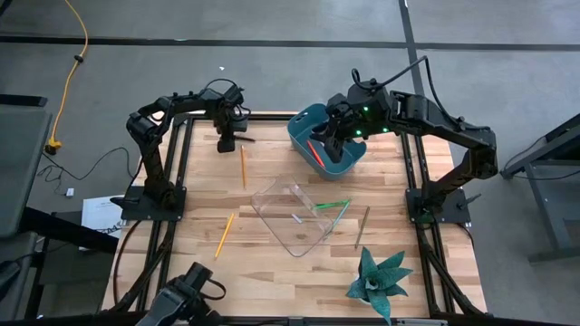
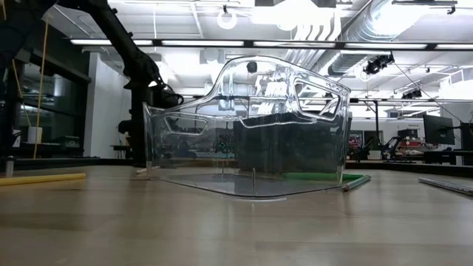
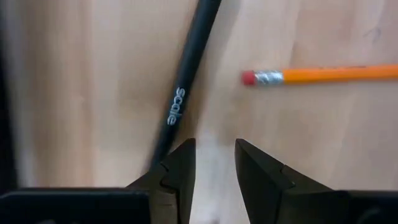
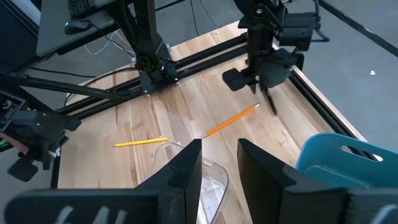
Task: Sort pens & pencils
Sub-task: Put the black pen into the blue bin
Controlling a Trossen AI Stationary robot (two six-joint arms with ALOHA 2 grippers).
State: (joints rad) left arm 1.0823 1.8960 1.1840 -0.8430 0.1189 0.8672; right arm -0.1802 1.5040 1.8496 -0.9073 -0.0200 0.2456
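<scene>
My left gripper (image 3: 214,155) points down, open, low over the table's far left part (image 1: 227,138). A black pen (image 3: 186,81) lies on the wood just outside one finger, with nothing in the gap. A yellow pencil (image 3: 317,74) lies close by (image 1: 243,167), and another (image 1: 224,234) lies nearer the front. My right gripper (image 4: 219,165) hangs open and holds nothing above the teal bin (image 1: 308,122), which holds a red pen (image 1: 315,152). A green pen (image 1: 332,206) rests at the clear container (image 1: 294,217). A dark pen (image 1: 362,226) lies to its right. My left gripper has one finger (image 3: 177,165) right over the near end of the black pen (image 3: 163,146), which lies flat on the table outside the gap. The finger hides that end, and I cannot tell whether it touches the pen.
The clear plastic container (image 2: 251,125) stands mid-table on the wooden top (image 1: 272,272). A teal plant-like figure (image 1: 376,281) sits at the front right. Black frame rails (image 4: 186,53) run along the table's edges.
</scene>
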